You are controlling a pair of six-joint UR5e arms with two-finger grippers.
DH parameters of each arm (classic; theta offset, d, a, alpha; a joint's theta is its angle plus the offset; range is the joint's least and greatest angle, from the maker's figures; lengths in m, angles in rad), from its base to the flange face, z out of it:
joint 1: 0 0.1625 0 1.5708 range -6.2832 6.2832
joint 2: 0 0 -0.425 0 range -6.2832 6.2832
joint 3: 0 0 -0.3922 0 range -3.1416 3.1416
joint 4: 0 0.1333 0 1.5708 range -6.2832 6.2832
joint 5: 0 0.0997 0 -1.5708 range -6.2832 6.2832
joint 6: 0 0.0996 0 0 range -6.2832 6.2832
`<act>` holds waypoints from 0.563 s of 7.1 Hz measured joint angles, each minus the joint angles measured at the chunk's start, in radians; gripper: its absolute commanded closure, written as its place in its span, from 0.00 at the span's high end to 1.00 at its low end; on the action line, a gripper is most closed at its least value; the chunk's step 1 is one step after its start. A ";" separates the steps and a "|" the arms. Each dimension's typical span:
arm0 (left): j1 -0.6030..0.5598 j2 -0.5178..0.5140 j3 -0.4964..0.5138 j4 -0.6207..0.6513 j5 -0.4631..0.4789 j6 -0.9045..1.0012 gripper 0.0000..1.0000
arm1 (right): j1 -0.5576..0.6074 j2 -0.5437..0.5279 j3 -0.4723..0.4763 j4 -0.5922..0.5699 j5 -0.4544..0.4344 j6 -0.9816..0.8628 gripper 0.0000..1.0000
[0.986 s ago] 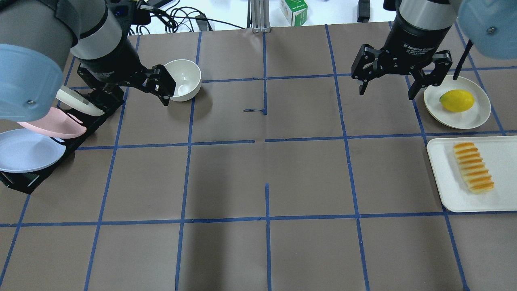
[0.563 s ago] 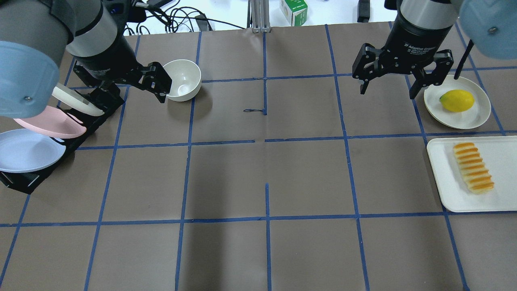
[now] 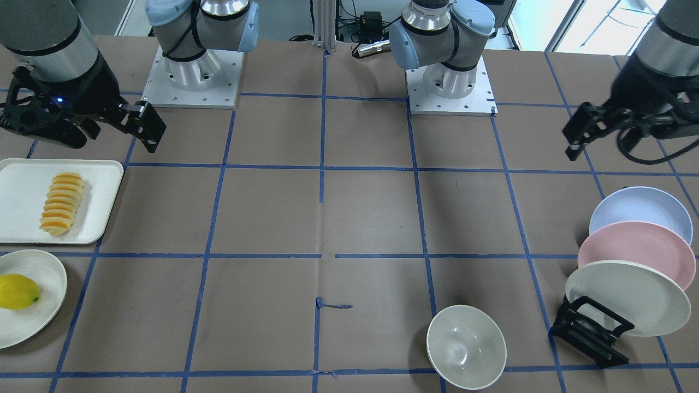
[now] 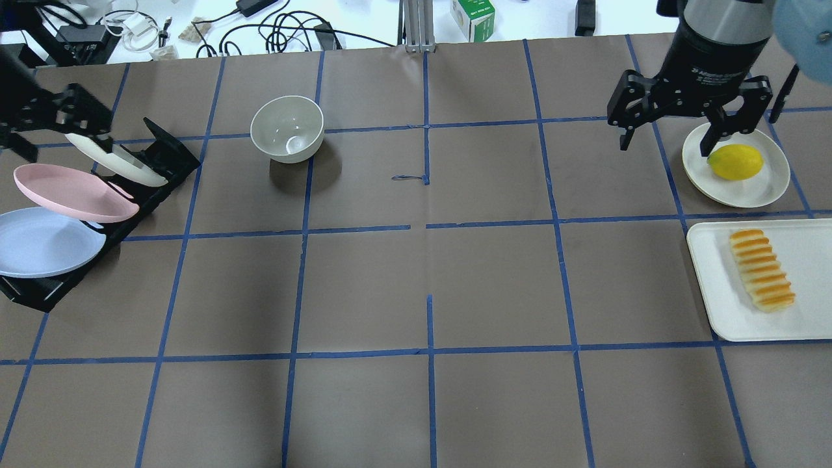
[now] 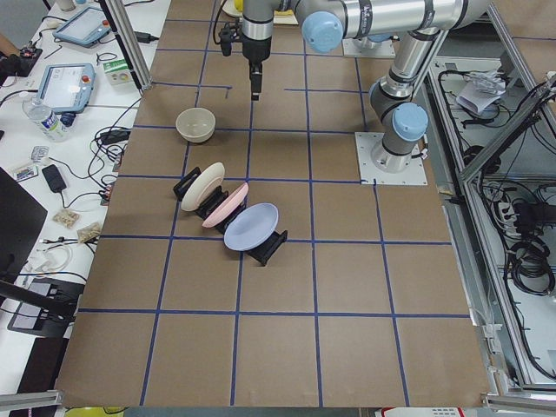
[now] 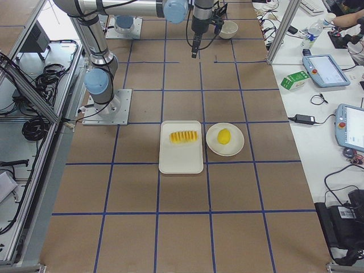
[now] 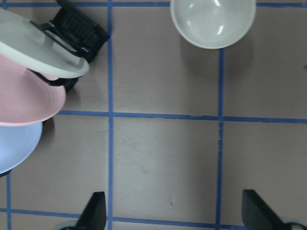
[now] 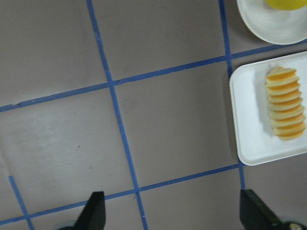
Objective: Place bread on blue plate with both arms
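The bread (image 4: pixel 762 270), a ridged orange-yellow loaf, lies on a white tray (image 4: pixel 715 286) at the right edge; it also shows in the right wrist view (image 8: pixel 286 103) and the front view (image 3: pixel 60 203). The blue plate (image 4: pixel 45 242) leans in a black rack (image 4: pixel 162 156) at the far left, nearest of three plates, and shows in the front view (image 3: pixel 639 210). My right gripper (image 4: pixel 666 140) is open and empty, high beside the lemon plate. My left gripper (image 4: pixel 49 127) is open and empty above the rack's far end, partly cut off by the view's edge.
A pink plate (image 4: pixel 71 192) and a cream plate (image 4: pixel 120 162) lean in the same rack. A white bowl (image 4: pixel 287 129) stands right of the rack. A lemon (image 4: pixel 734 162) lies on a cream plate (image 4: pixel 767 188) behind the tray.
My left arm has swung left, away from the bowl, to the view's left edge over the rack. My right gripper has moved right, toward the lemon plate. Both stay open.
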 measured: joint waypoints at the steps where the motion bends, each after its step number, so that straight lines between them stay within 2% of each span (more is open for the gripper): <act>1: 0.150 -0.016 -0.003 0.009 0.001 0.017 1.00 | -0.060 0.000 0.018 -0.004 -0.009 -0.065 1.00; 2: 0.287 -0.048 -0.008 0.019 0.001 0.023 1.00 | -0.127 0.001 0.040 -0.014 -0.012 -0.134 1.00; 4: 0.411 -0.146 -0.013 0.102 0.003 0.025 1.00 | -0.235 0.003 0.110 -0.120 -0.016 -0.280 1.00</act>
